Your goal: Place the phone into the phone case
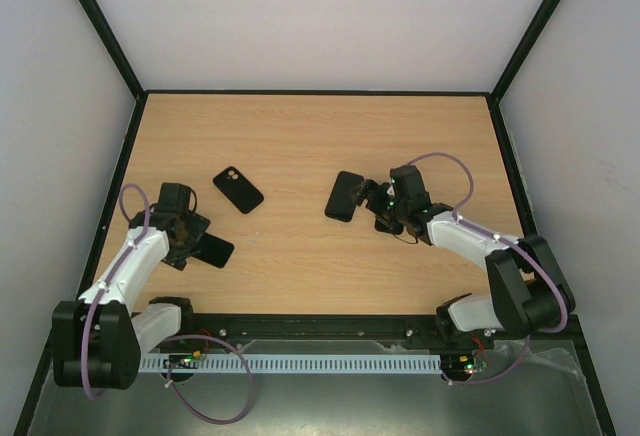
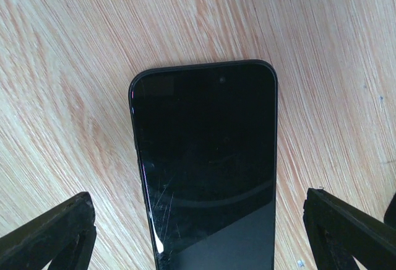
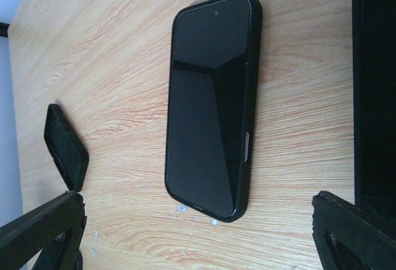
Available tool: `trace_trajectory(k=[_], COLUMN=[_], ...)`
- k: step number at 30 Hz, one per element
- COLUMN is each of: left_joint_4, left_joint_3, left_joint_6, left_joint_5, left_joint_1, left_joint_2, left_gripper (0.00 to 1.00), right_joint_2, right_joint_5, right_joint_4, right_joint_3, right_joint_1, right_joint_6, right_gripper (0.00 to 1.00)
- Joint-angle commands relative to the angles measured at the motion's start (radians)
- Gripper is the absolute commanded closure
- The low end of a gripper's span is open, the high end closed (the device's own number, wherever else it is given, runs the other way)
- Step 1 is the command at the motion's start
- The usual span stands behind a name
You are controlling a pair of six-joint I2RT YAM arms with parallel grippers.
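Left gripper (image 2: 198, 202) has its fingers spread wide, one on each side of the bare black glass-fronted phone (image 2: 204, 165), and neither touches it. The phone lies flat, screen up, scratched near its lower left, with its width across the gap. This reads as lined up for a side pinch that is not yet taken. A black rectangular shell with a camera cutout (image 1: 238, 189) lies flat just up-table and right of the phone, apart from both arms. It is likely the phone case, though its hollow side cannot be confirmed. Right gripper (image 3: 197, 199) is likewise spread, poised over a second black phone with a thick matte rim (image 3: 210, 103), screen up, which looks already cased and so is probably not the target. Surface is a pale wood-grain tabletop (image 1: 300, 136), judged smooth, so a flat phone offers little edge to catch. The room has plain white walls (image 1: 320, 16) and black frame posts (image 1: 100, 26) at the corners.
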Motion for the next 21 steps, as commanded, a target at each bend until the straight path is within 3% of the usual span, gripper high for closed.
trace_trajectory(k=[1, 21], left_joint_4=[0.006, 0.070], left_joint_3=[0.028, 0.063], left_joint_6=[-0.046, -0.068], left_joint_5=[-0.023, -0.003], left_joint_1=[0.006, 0.006], left_joint_2=[0.034, 0.241], left_gripper=[0.10, 0.10], right_joint_2=[-0.048, -0.135], right_joint_5=[0.007, 0.037], right_joint_4=[-0.027, -0.003], right_joint_3=[-0.004, -0.035], right_joint_1=[0.002, 0.033], right_joint_6=[0.006, 0.040], right_gripper=[0.02, 0.03])
